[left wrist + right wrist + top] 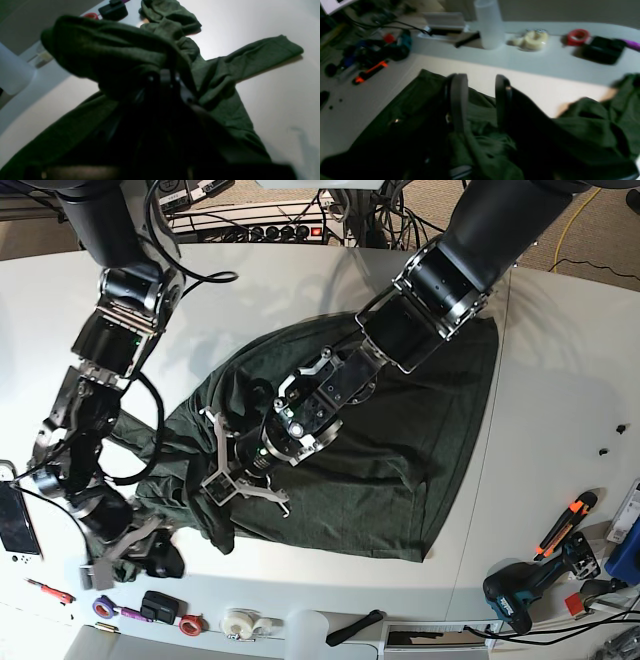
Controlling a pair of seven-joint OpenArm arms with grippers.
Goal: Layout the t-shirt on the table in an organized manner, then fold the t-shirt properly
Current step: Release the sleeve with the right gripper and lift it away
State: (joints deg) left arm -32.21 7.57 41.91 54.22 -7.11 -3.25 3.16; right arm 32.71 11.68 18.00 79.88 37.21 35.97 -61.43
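On the table (560,360), left hand (165,75) pinches t-shirt (400,460); right hand (480,100) spread above it

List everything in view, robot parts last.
shirt: 1, dark green, crumpled mid-table
table: 1, white, under everything
tape roll: 2, red and cream, table's near edge
box: 1, black, beside the red roll
bottle: 1, translucent white, near edge
drill: 1, teal and black, base view's lower right
cutter: 1, orange and black, above the drill
power strip: 1, black, far edge
left pincer: 1, black, shut on a shirt fold
right pincer: 1, black, open over the shirt's edge
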